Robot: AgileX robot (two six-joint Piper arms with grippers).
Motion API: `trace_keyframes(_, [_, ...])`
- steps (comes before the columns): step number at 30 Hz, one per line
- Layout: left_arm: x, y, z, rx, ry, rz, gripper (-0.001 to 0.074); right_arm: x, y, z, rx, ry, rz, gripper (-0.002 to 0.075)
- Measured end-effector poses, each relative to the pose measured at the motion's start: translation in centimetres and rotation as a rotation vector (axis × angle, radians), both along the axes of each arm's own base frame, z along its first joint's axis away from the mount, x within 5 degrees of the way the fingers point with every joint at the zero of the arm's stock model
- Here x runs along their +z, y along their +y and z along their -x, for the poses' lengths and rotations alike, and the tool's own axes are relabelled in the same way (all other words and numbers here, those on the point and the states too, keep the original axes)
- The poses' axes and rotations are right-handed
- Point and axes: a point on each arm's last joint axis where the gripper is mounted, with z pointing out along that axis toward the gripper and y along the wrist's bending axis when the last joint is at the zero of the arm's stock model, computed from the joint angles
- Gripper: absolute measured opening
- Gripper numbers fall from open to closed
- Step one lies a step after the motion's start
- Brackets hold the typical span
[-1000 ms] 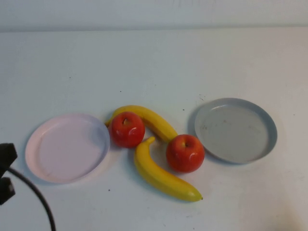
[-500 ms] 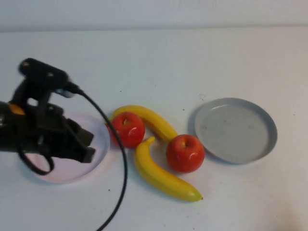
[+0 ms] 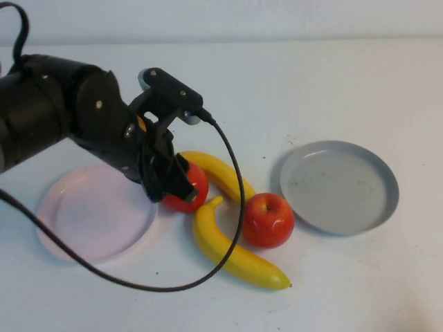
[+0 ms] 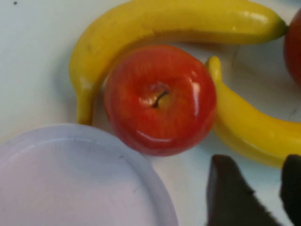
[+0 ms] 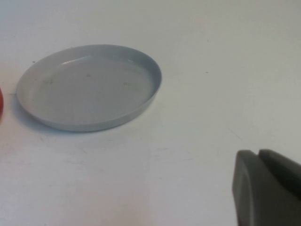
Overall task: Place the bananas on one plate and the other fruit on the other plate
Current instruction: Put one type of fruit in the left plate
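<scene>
Two bananas lie mid-table: one (image 3: pixel 225 176) arcs behind the left apple (image 3: pixel 188 199), the other (image 3: pixel 232 252) runs toward the front. The right apple (image 3: pixel 266 219) sits between them, near the grey plate (image 3: pixel 339 187). My left gripper (image 3: pixel 178 185) hangs over the left apple's near-left side, beside the pink plate (image 3: pixel 97 214). In the left wrist view that apple (image 4: pixel 160 99) lies between both bananas (image 4: pixel 178 21) (image 4: pixel 254 132), and the left gripper (image 4: pixel 263 188) is open, holding nothing. The right gripper (image 5: pixel 259 160) is shut and empty, off to one side of the grey plate (image 5: pixel 89 87).
My left arm's black body and its cable (image 3: pixel 228 207) loop over the pink plate's far side and across the front banana. A back wall edge (image 3: pixel 277 38) bounds the white table.
My left arm has swung in from the left edge, crossed the pink plate and reached the left apple. Its jaws have parted. Fruit, plates and the right gripper have not moved.
</scene>
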Motion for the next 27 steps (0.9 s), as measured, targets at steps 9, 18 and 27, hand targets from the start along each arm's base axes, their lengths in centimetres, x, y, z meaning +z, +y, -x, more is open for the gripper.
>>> trace_keyframes(9, [-1.3,-1.8,-4.0,0.134,0.045,-0.008,0.0667,0.0,0.0,0.0,0.000,0.000,0.000,-0.0016])
trace_keyframes(18, [-3.1,-2.5,-6.3,0.144,0.050,-0.088,0.0668,0.0,0.0,0.0,0.000,0.000,0.000,-0.0016])
trace_keyframes(27, [-5.3,-2.3,-7.4,0.170,0.086,-0.095,0.0668,0.0,0.0,0.0,0.000,0.000,0.000,-0.0015])
